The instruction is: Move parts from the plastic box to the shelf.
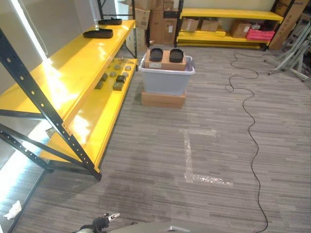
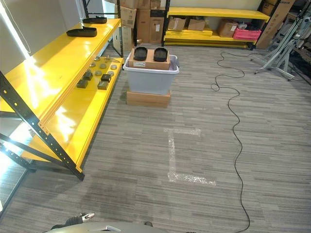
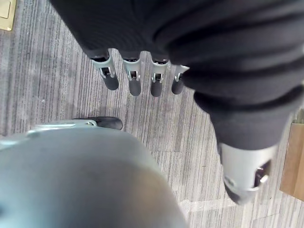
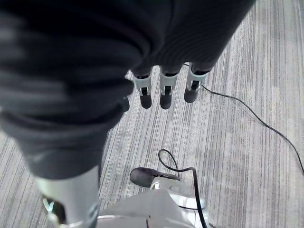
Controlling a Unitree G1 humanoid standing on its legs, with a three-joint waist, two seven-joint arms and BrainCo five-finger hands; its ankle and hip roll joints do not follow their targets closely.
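A grey plastic box (image 1: pixel 166 80) stands on a flat cardboard box (image 1: pixel 163 100) on the carpet, beside the far end of the yellow shelf (image 1: pixel 73 68). A cardboard box (image 1: pixel 165 62) rests across its top and carries two black round parts (image 1: pixel 156 54) (image 1: pixel 176 55). Several small dark parts (image 1: pixel 114 77) lie on the shelf's lower level, and two black flat parts (image 1: pixel 97 33) (image 1: pixel 110 21) lie on the upper level. My left hand (image 3: pixel 135 83) hangs above the carpet with straight fingers and holds nothing. My right hand (image 4: pixel 165 95) hangs the same way, open and empty.
The shelf's black post (image 1: pixel 48 114) slants across the near left. White tape marks (image 1: pixel 188 160) lie on the carpet ahead. A second yellow shelf (image 1: pixel 228 14) with cardboard boxes and a pink crate (image 1: pixel 260 35) lines the back. Metal stand legs (image 1: pixel 291 60) are at far right.
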